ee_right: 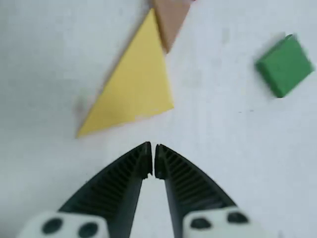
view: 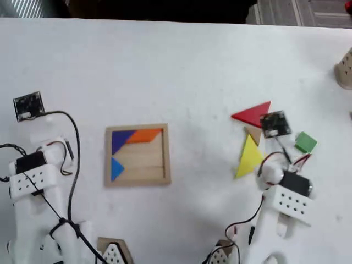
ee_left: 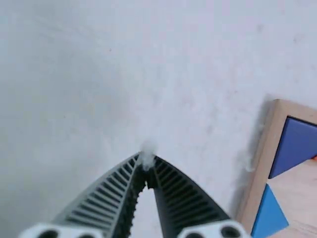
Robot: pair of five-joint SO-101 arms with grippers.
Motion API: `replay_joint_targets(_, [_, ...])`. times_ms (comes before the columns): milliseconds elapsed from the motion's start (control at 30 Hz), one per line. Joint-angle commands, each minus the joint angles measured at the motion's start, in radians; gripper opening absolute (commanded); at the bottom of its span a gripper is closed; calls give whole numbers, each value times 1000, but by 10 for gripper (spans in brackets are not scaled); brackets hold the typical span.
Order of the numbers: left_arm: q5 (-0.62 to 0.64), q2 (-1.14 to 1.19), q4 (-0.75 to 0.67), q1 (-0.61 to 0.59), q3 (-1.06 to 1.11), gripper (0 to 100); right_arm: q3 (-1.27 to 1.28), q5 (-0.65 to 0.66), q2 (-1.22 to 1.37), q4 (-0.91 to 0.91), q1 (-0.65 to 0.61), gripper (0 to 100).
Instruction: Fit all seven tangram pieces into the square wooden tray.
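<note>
Wooden tray on tabletop, holding blue piece, orange piece, light-blue triangle. Loose apart from it: red triangle, tan piece, yellow triangle, green square. Empty left claw pinched together near tray's edge; right claw likewise, just short of yellow triangle.

A white table carries the square wooden tray, which lies flat near its front-middle. Well to the right of the tray four loose pieces lie flat on the tabletop: a red triangle farthest back, a small tan triangle just in front of it, a yellow triangle whose tip meets the tan one, and a green square farther from the tray, apart from the three. Much farther right of the tray, at the picture's edge, stands a beige perforated cone.
</note>
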Motion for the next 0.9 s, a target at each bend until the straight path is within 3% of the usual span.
replay_joint_targets(0, [17, 5, -34, -10, -2, 27, -227, 152, -10, 133, 84, 22])
replay_joint_targets(67, [17, 5, -75, -10, 18, 28, -282, 204, -10, 166, 101, 29])
replay_joint_targets(200, [18, 5, -100, -10, 28, 33, -371, 238, 7, 174, 153, 140])
replay_joint_targets(333, [23, 7, -94, -8, 31, 124, -500, 269, 173, 182, 171, 159])
replay_joint_targets(433, [23, 7, -104, -4, 54, 176, -631, 420, 381, 266, 168, 152])
replay_joint_targets(533, [23, 5, -115, 38, 61, 168, -767, 614, 562, 351, 170, 155])
replay_joint_targets(600, [20, 5, -115, 56, 61, 158, -835, 674, 656, 386, 168, 156])
replay_joint_targets(700, [18, 5, -124, 62, 71, 156, -881, 640, 756, 394, 127, 156])
replay_joint_targets(867, [17, 2, -158, 56, 91, 156, -959, 411, 863, 311, 74, 156])
